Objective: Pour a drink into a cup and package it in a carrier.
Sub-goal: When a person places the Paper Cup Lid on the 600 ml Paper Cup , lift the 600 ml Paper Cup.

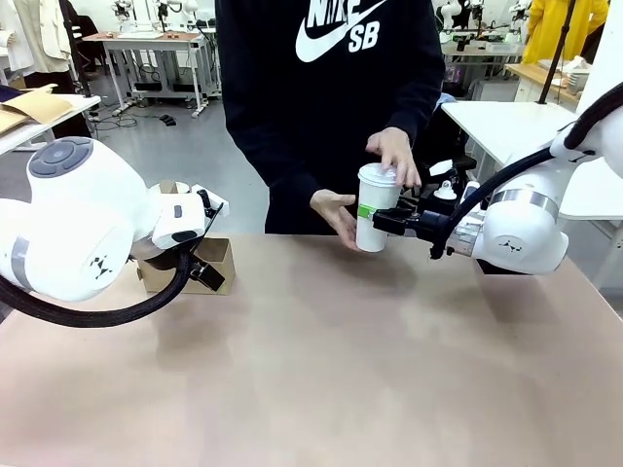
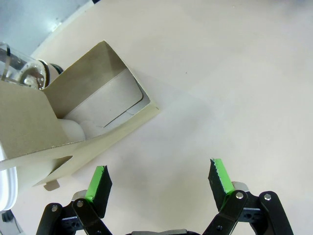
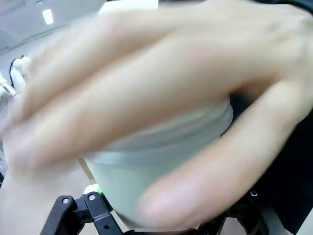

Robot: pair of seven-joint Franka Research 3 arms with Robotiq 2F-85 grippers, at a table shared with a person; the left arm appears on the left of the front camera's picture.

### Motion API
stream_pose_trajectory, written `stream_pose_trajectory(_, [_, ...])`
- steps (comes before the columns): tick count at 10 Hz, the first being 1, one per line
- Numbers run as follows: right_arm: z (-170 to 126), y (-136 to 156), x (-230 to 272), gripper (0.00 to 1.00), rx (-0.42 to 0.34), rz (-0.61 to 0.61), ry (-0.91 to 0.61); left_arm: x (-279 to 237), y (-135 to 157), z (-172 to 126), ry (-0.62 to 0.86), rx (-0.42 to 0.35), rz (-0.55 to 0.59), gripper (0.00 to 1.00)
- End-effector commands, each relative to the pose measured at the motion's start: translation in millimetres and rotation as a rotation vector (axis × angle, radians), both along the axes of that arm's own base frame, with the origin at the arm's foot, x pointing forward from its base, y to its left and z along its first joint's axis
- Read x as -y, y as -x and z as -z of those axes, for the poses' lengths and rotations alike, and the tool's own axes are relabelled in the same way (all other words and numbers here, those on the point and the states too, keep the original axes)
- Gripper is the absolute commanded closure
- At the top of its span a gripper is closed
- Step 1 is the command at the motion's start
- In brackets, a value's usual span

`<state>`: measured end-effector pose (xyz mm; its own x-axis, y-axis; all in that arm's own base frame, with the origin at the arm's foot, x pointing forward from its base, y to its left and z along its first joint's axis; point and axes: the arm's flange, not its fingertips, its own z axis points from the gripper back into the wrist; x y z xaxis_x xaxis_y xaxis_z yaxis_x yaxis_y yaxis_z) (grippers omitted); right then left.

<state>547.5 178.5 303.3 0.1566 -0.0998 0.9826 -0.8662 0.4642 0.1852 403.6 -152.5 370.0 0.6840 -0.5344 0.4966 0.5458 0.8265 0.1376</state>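
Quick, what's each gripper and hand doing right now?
Left gripper: open, empty.
Right gripper: closed on the cup.
Person's upper hand: on the cup's top.
Person's lower hand: against its side.

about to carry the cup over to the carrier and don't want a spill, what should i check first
1. Right gripper shut on cup: ok.
2. Person's hands off the cup: not ok; one hand rests on its top, other hand is at its side.
3. Lid fully seated: cannot tell; the hand covers part of it.
4. Left gripper open, holding nothing: ok.
5. Carrier slot free: cannot tell.
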Motion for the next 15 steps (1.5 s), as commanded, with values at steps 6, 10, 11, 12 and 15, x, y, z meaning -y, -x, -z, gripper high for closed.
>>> stream_pose_trajectory(6, [-6.7,-0.1,-3.4,0.2,0.007,-0.001,-0.002,-0.6,0.1,-0.3,0.003,0.0,0.0,0.0])
stream_pose_trajectory(10, [-6.7,-0.1,-3.4,0.2,0.007,-0.001,-0.002,-0.6,0.1,-0.3,0.003,0.0,0.0,0.0])
stream_pose_trajectory(11, [-6.7,-0.1,-3.4,0.2,0.007,-0.001,-0.002,-0.6,0.1,-0.3,0.003,0.0,0.0,0.0])
stream_pose_trajectory(12, [-6.7,-0.1,-3.4,0.2,0.007,-0.001,-0.002,-0.6,0.1,-0.3,0.003,0.0,0.0,0.0])
stream_pose_trajectory(15, [-71.9,19.3,1.4,0.2,0.044,-0.041,0.022,-0.6,0.1,-0.3,0.003,0.0,0.0,0.0])
